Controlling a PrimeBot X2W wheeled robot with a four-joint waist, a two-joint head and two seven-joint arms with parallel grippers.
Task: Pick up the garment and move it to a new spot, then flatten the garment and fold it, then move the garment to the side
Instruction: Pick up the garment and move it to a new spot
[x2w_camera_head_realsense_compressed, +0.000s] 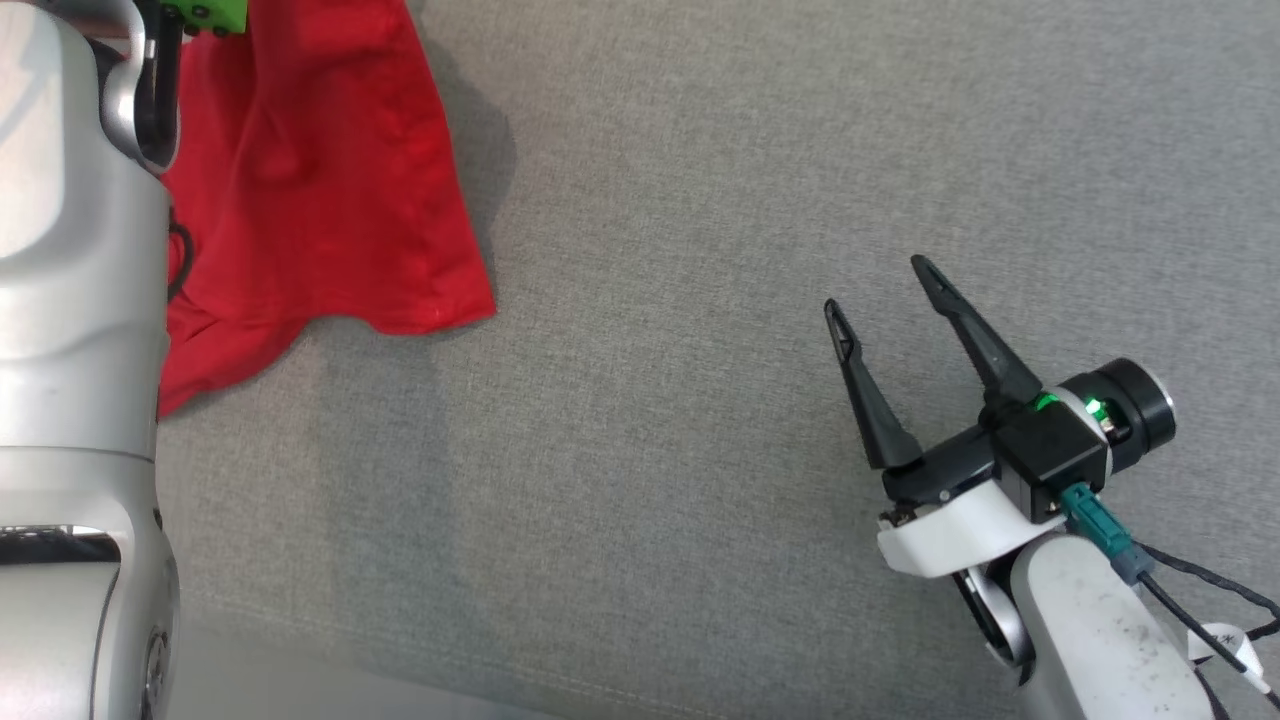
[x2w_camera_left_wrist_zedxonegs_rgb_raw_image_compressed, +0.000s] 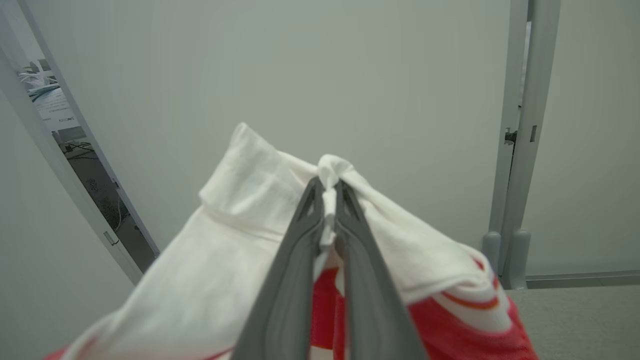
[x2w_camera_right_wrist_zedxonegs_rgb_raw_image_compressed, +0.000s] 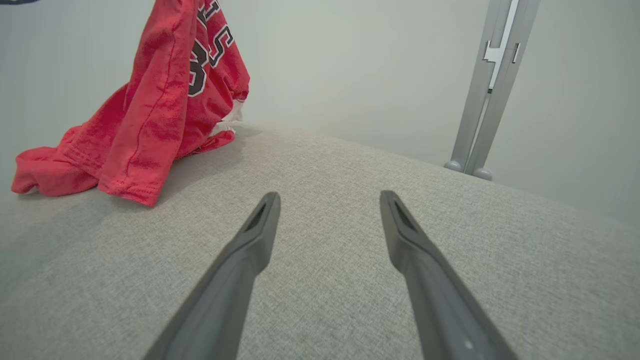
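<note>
Far left, head view: pale left arm (x2w_camera_head_realsense_compressed: 70, 300), with a green part (x2w_camera_head_realsense_compressed: 205, 12) at its top edge. Just beside it is the red garment (x2w_camera_head_realsense_compressed: 300, 180), at the left end of the grey fabric-covered worktop (x2w_camera_head_realsense_compressed: 650, 450). Its upper part is lifted and its lower hem lies on the cloth.

Left wrist view: left claw (x2w_camera_left_wrist_zedxonegs_rgb_raw_image_compressed: 327, 192) is pinched tight on a bunched white fold of the garment; more white with red-orange trim hangs below it.

Right wrist view: the garment rises in a peak. Black-and-white block lettering shows on it, an "S" and part of a digit; the rest is folded under and unreadable.

Printed paper (x2w_camera_left_wrist_zedxonegs_rgb_raw_image_compressed: 50, 107) shows through a gap at the left of the left wrist view, text too small to read.

Right: right claw (x2w_camera_head_realsense_compressed: 874, 284) is spread wide with nothing in it, low over bare worktop, well apart from the garment. Tag (x2w_camera_head_realsense_compressed: 1225, 640) on its cable, mark not legible.

Room: plain pale grey-green wall panels, grey metal post (x2w_camera_right_wrist_zedxonegs_rgb_raw_image_compressed: 487, 85) at far right.
</note>
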